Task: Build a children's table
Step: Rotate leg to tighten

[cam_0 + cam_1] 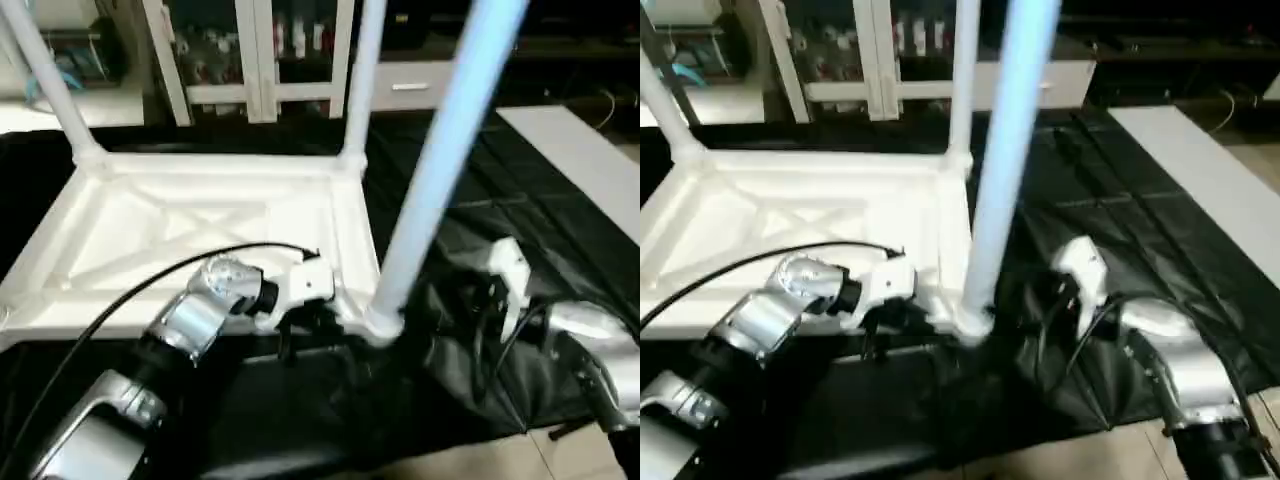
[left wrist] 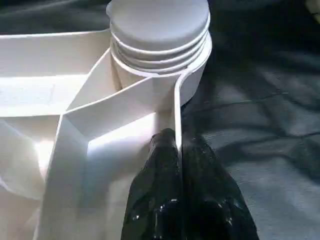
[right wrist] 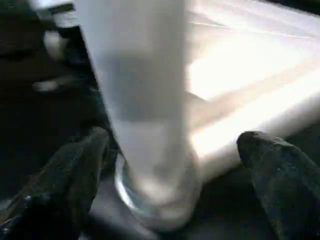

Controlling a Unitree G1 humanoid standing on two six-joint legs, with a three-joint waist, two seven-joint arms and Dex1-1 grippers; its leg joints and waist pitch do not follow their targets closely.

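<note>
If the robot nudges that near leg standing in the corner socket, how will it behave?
The near leg looks like a stiff, smooth plastic tube, so probably light and slippery. Tall, it may wobble unless fully threaded into the corner socket.

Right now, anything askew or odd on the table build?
No: the near leg in the tabletop corner socket stands about as upright as the two far legs. The right tool is open around its base, not gripping it.
</note>
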